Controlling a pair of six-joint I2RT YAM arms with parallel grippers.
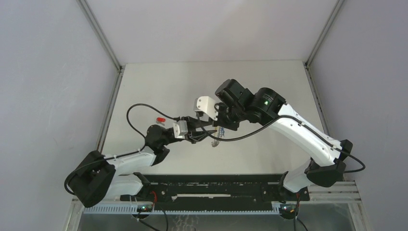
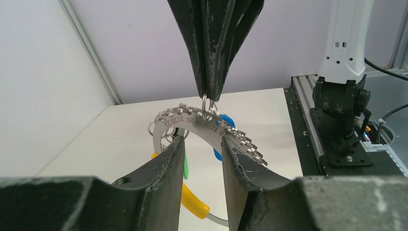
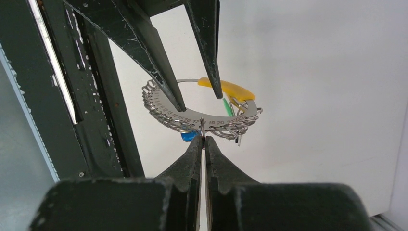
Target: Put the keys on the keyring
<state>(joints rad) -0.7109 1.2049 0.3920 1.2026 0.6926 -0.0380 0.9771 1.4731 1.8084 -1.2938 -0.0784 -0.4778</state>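
Observation:
The keyring (image 2: 192,126) hangs in the air: a curved silver plate with small rings, a bead chain and a yellow tab (image 2: 193,203). My right gripper (image 3: 203,137) is shut on one small ring at the plate's edge and shows from above in the left wrist view (image 2: 210,96). A blue-headed key (image 3: 188,136) hangs from the keyring (image 3: 211,118). My left gripper (image 2: 202,139) is open, its fingertips (image 3: 180,103) at the plate with nothing pinched. The red-headed key (image 1: 160,119) lies on the table, left of both grippers.
A green tag (image 2: 185,166) hangs beside the yellow tab. The black rail (image 1: 216,185) with the arm bases runs along the near edge. The right arm's base (image 2: 339,110) stands at the right of the left wrist view. White walls close off three sides of the table (image 1: 269,82).

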